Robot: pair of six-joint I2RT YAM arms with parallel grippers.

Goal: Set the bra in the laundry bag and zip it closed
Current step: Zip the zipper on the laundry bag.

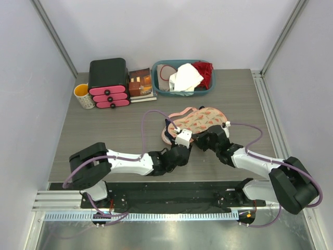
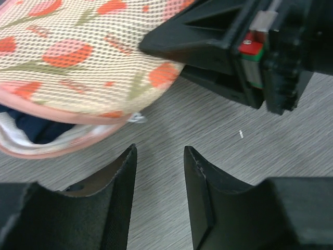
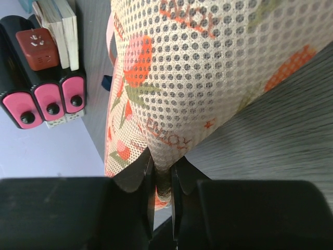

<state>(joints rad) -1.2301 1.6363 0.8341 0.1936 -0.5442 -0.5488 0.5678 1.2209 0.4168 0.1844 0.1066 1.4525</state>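
Holds the left gripper [image 2: 160, 151] spread and empty, low over the table [image 2: 218, 151], with the zipper pull [image 2: 137, 119] just ahead of its tips, likely lined up to take it. Leaves the bra [image 2: 36, 130] already inside the bag [image 2: 78, 57], navy peeking from the unzipped gap ahead and left of those tips. Pinches the bag's rim in the right gripper [image 3: 162, 161], fingers pressed on the mesh directly ahead, probably to brace the bag against the coming zip.

- Between the left gripper [image 2: 159, 177] jaws: bare table [image 2: 223, 146], free.
- Just ahead-left of it: bag [image 2: 78, 57], rim gaping, in the way.
- Ahead-right, close: right gripper [image 3: 162, 174], pinching the bag, blocks.
- Far beyond both: drawers [image 1: 108, 78], books [image 1: 140, 82], basket [image 1: 177, 94], well apart.
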